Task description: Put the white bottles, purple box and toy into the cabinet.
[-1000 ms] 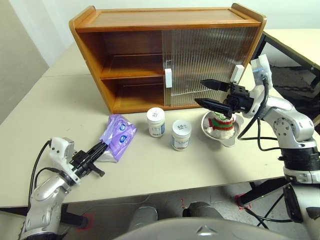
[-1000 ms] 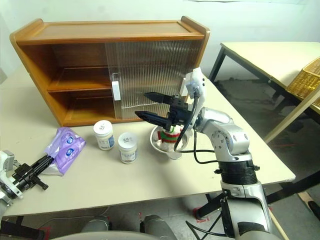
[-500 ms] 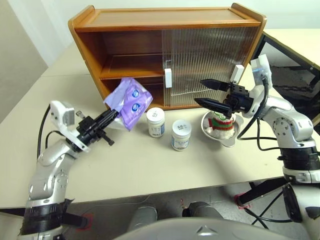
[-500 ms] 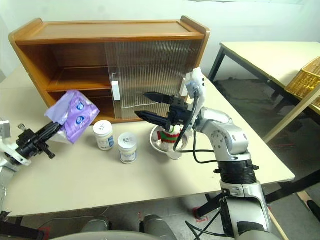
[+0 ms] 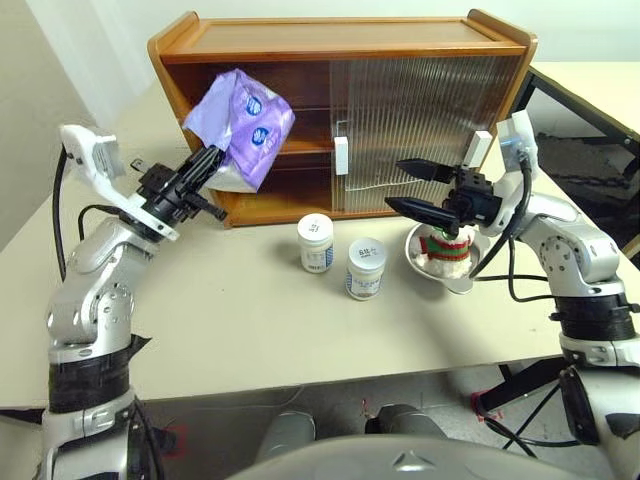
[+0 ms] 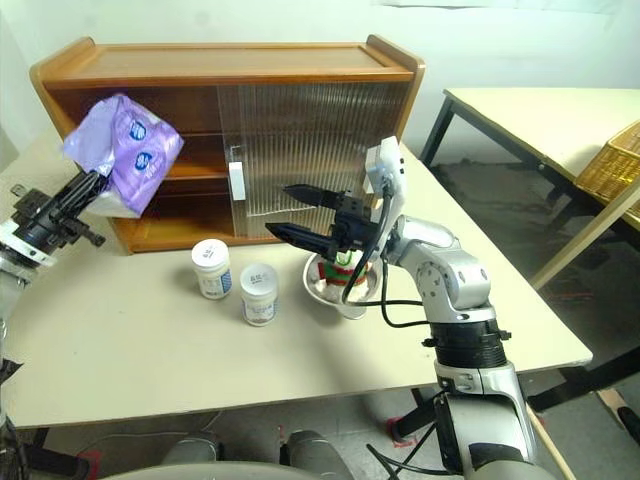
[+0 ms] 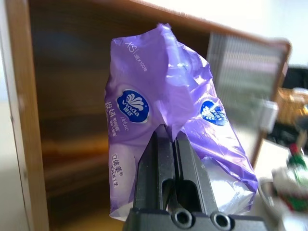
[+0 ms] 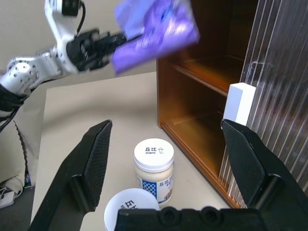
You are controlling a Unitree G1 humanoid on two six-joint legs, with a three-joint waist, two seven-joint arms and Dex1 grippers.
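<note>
Purple plastic is pinched in the left jaws (image 5: 207, 158), which are clamped tight on the middle of the left side of the purple box (image 5: 241, 118) (a soft tissue pack); it hangs in the air in front of the open left half of the cabinet (image 5: 340, 45), level with the upper shelf. The right jaws (image 5: 408, 187) stand wide apart, holding nothing, pointing left just above the toy (image 5: 443, 248); the toy sits in a steel bowl (image 5: 456, 281) on the counter (image 5: 250, 320) beside the cabinet's ribbed door. The two white bottles (image 5: 316, 243) stand upright on the counter, close together, between bowl and open shelves.
</note>
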